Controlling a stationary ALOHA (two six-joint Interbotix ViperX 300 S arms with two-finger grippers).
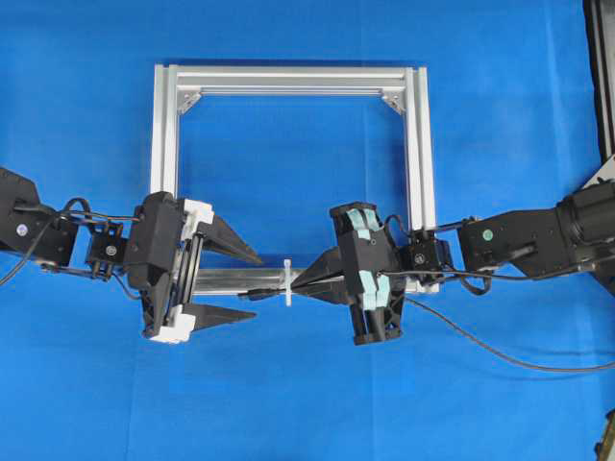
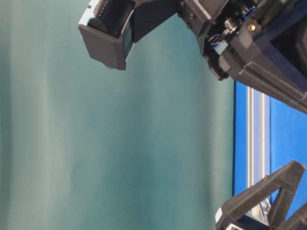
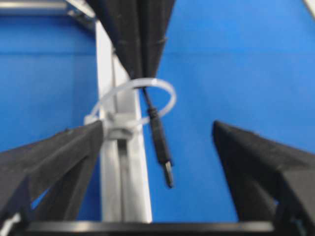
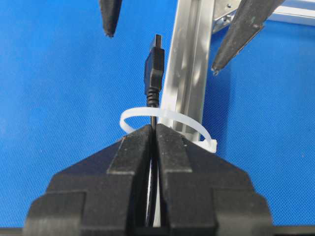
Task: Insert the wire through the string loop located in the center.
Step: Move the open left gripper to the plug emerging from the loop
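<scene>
Seen from overhead, a silver aluminium frame [image 1: 293, 91] lies on a blue cloth [image 1: 288, 403], with a small white string loop [image 1: 287, 282] tied on the middle of its near bar. The left gripper [image 1: 252, 285] points in from the left with its two black fingers spread wide, one on each side of that bar. The right gripper [image 1: 300, 281] points in from the right, its fingers pressed together with their tips right at the loop; the wire [image 1: 500, 353] trails away across the cloth to the right. The table-level view shows only blurred black arm parts against a teal backdrop, with a strip of the frame at the right edge. From the left wrist camera, the wire's dark plug [image 3: 162, 147] pokes through the loop [image 3: 162, 93] toward the camera, hanging free between the parted left fingers [image 3: 59, 157] and touching neither. From the right wrist camera, the right fingers [image 4: 133, 152] pinch the wire [image 4: 154, 120] just behind the loop [image 4: 167, 118], and the plug [image 4: 154, 69] stands beyond it, beside the frame bar [image 4: 189, 64].
</scene>
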